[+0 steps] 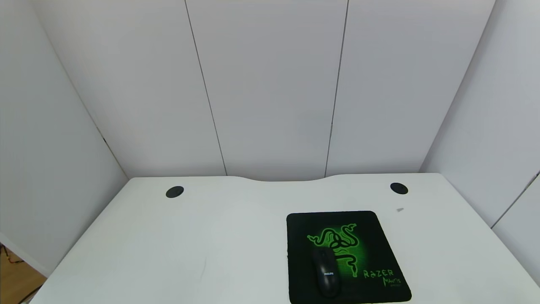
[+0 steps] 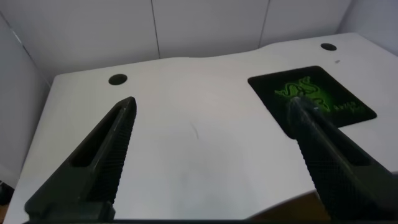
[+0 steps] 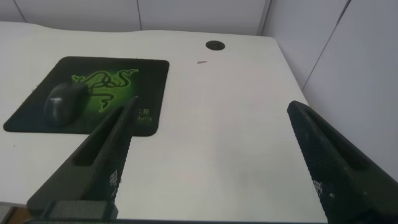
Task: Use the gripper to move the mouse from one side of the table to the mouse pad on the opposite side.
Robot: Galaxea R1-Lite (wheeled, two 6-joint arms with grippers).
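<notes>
The glossy black mouse (image 1: pixel 325 272) lies on the black mouse pad (image 1: pixel 371 236) with the green snake logo, on the right half of the white table (image 1: pixel 211 236). It also shows in the right wrist view (image 3: pixel 64 102) on the pad (image 3: pixel 149 74). In the left wrist view the pad (image 2: pixel 336 93) shows, but the mouse is hidden behind a finger. My left gripper (image 2: pixel 211 112) is open and empty above the table's left front. My right gripper (image 3: pixel 211 124) is open and empty above the table's right front. Neither arm shows in the head view.
Two round black grommets sit near the table's curved rear edge, one on the left (image 1: pixel 174 191) and one on the right (image 1: pixel 398 188). A small grey mark (image 1: pixel 400 210) lies to the right of the pad. White walls close in the table on three sides.
</notes>
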